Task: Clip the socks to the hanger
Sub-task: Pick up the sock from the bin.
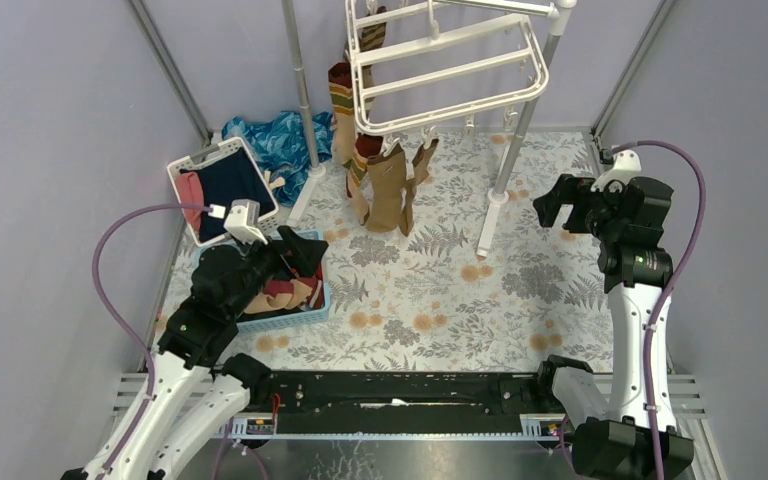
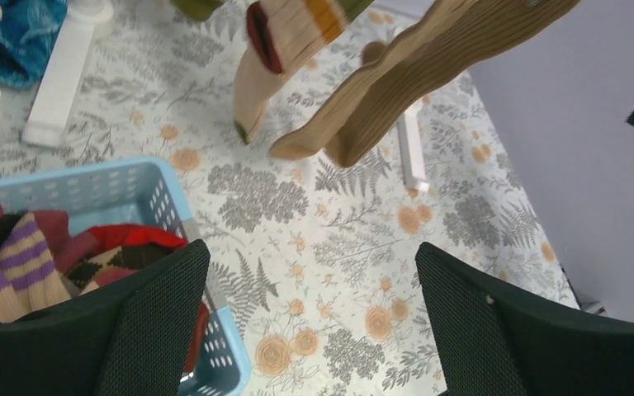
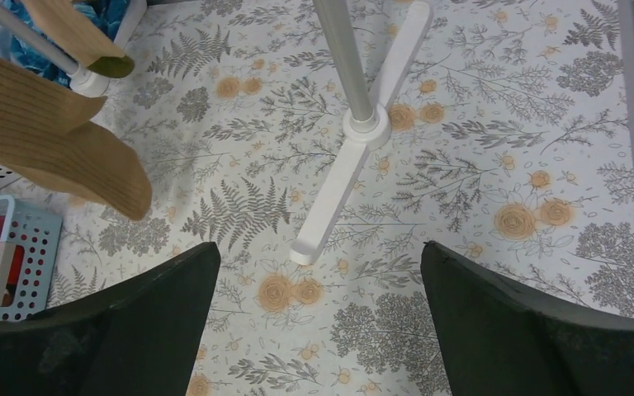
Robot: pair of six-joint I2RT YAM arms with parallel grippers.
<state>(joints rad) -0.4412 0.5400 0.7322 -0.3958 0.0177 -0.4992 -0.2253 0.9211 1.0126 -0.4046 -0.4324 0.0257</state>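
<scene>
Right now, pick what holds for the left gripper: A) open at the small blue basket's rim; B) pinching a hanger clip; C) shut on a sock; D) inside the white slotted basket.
A: the left gripper stands open with nothing between its fingers, one finger over the rim of the blue basket holding socks.
</scene>
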